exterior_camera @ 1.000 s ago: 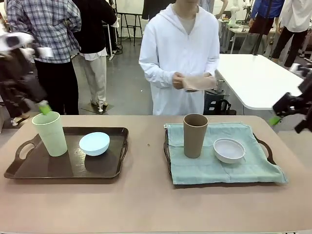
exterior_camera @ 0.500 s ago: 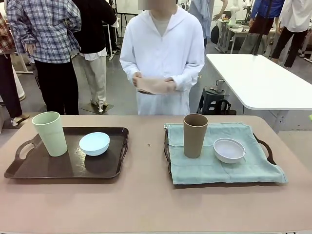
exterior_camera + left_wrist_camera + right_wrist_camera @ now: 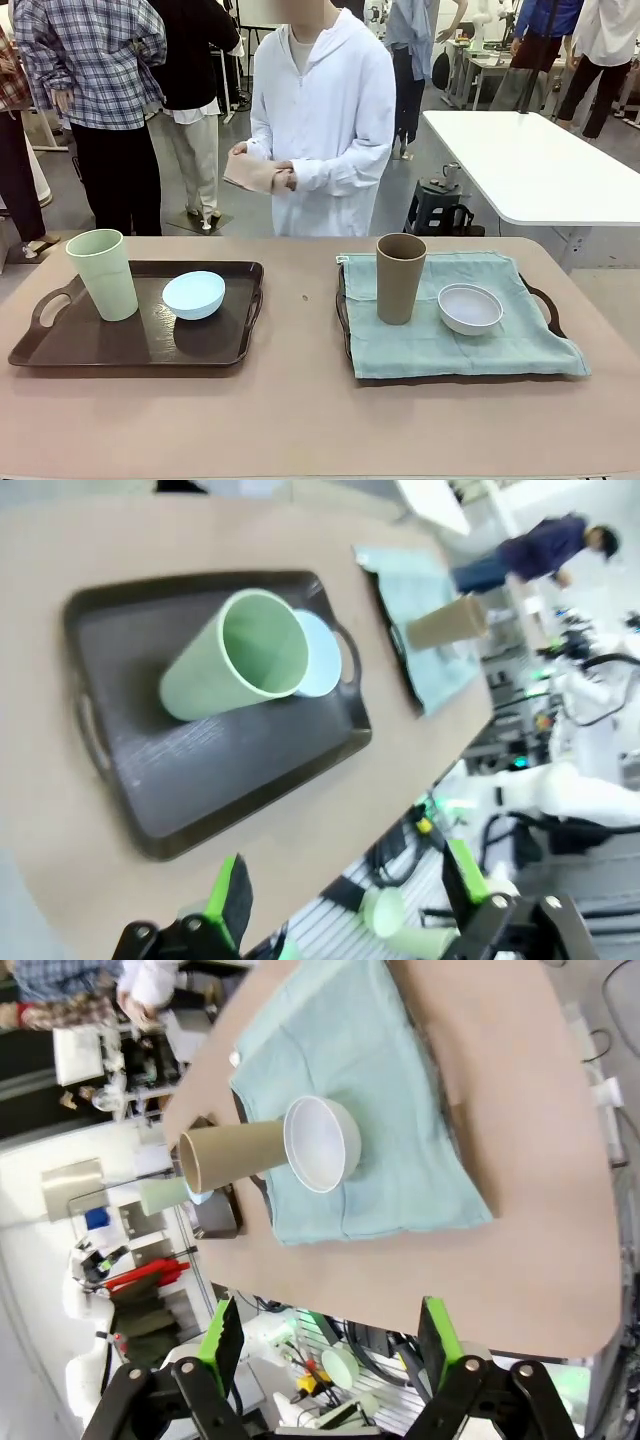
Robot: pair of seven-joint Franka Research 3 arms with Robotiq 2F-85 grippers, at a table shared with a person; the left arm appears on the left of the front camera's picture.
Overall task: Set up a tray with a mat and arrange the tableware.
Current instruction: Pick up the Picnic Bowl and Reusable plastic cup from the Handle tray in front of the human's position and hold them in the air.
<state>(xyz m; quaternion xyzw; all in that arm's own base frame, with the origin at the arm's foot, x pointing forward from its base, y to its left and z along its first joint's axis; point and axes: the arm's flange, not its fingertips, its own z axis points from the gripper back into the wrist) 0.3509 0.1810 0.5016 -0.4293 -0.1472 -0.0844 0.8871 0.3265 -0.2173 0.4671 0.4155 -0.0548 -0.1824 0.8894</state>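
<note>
Green tumbler (image 3: 235, 658), seemingly upright, sits well beyond parted left jaws.

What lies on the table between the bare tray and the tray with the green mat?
In the front view, the table between the bare tray and the mat-covered tray is bare, apart from one tiny speck.

Left hand (image 3: 345, 862), right hand (image 3: 330, 1310) (both spread wide)

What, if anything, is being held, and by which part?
The left gripper and right gripper are open and empty. The person's hands hold a folded beige cloth at either end.
</note>
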